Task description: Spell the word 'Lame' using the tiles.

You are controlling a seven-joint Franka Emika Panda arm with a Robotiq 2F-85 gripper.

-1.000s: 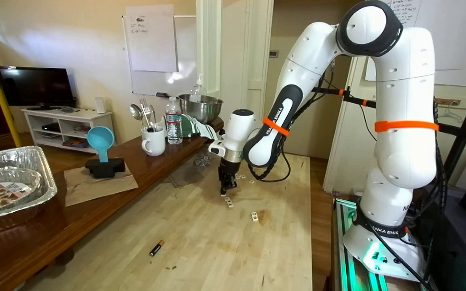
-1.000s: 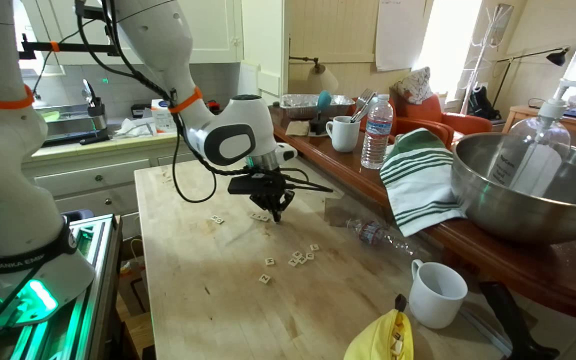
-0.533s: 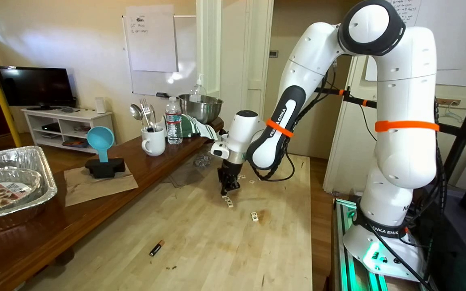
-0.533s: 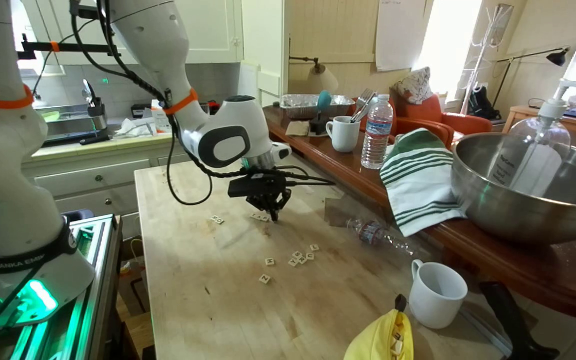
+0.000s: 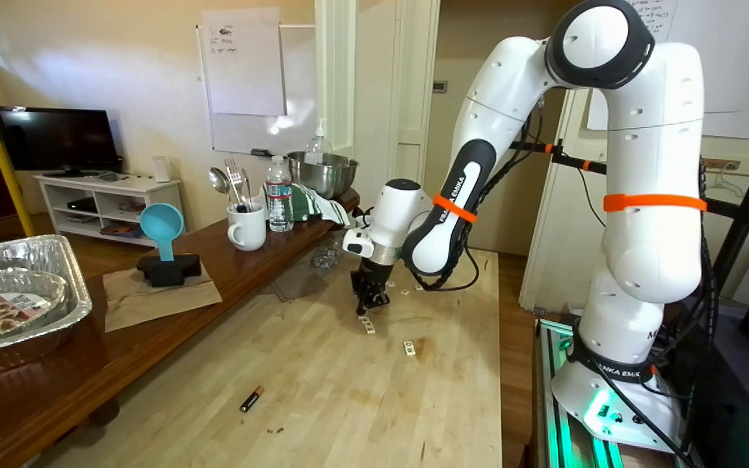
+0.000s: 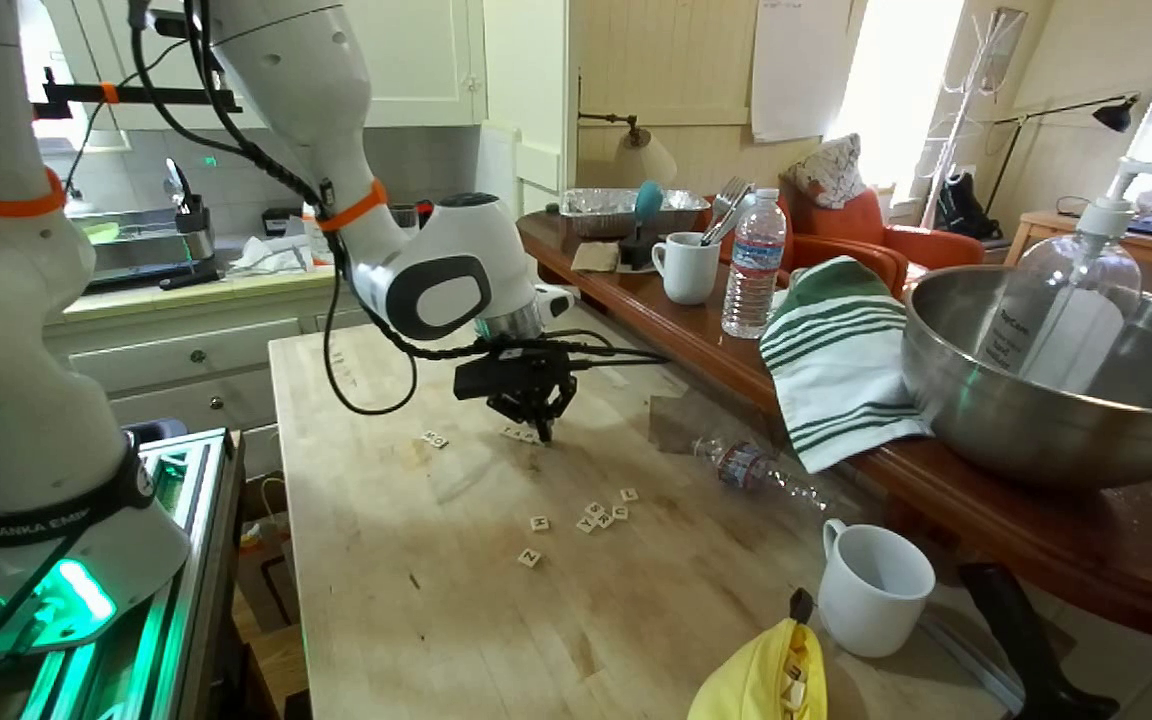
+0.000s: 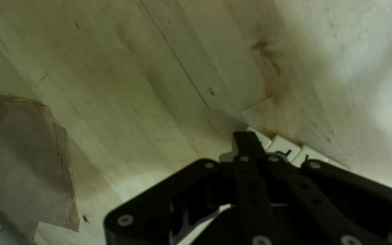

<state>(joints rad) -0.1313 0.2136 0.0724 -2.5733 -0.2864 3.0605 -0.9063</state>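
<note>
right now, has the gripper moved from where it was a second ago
Yes, slightly: in an exterior view the gripper has shifted away from the lying bottle, toward the tile pair.

In an exterior view, the black tool [image 6: 544, 438] at one end of a row of tiles [image 6: 518, 434]

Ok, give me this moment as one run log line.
spelling Lame | pincer: shut, at one end of tile row, contact unclear | tile row: partly hidden, word unreadable | more tiles: elsewhere on table
</note>
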